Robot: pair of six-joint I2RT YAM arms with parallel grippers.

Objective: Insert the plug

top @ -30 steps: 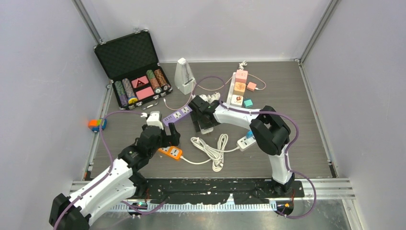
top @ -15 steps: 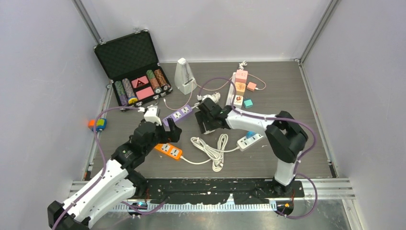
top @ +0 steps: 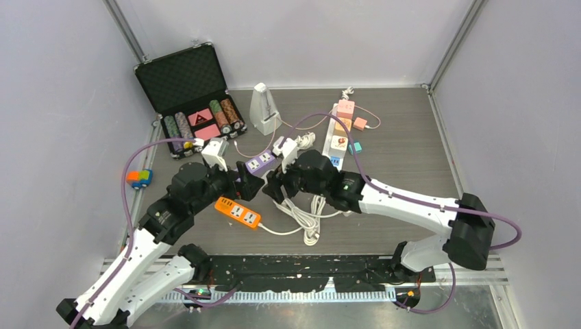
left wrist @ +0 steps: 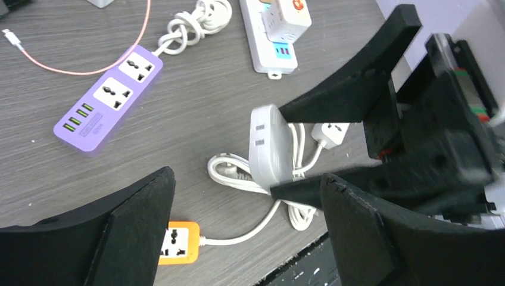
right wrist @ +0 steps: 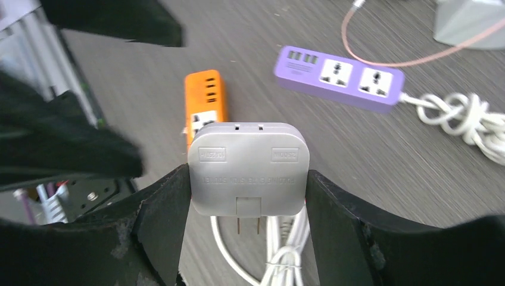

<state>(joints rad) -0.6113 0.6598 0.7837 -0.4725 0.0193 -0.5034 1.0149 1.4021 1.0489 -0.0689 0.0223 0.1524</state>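
Observation:
My right gripper [right wrist: 249, 179] is shut on a grey two-pin plug adapter [right wrist: 249, 170] and holds it above the table, pins pointing down over a coiled white cable [right wrist: 286, 253]. The plug also shows in the left wrist view [left wrist: 271, 149], clamped between the right gripper's black fingers. An orange power strip [top: 238, 212] lies just left of and below the plug. A purple power strip [top: 260, 162] lies behind it. My left gripper [top: 246, 184] is open and empty, close beside the right gripper [top: 274, 186], above the table between the two strips.
A white power strip with pink cube adapters [top: 340, 127] lies at the back right. A metronome [top: 262, 108] and an open case of poker chips [top: 188, 96] stand at the back left. A small coloured toy [top: 139, 178] lies at the left edge.
My right arm has risen and moved slightly to the left, bringing the plug over the coiled cable. My left gripper has moved back toward the purple strip.

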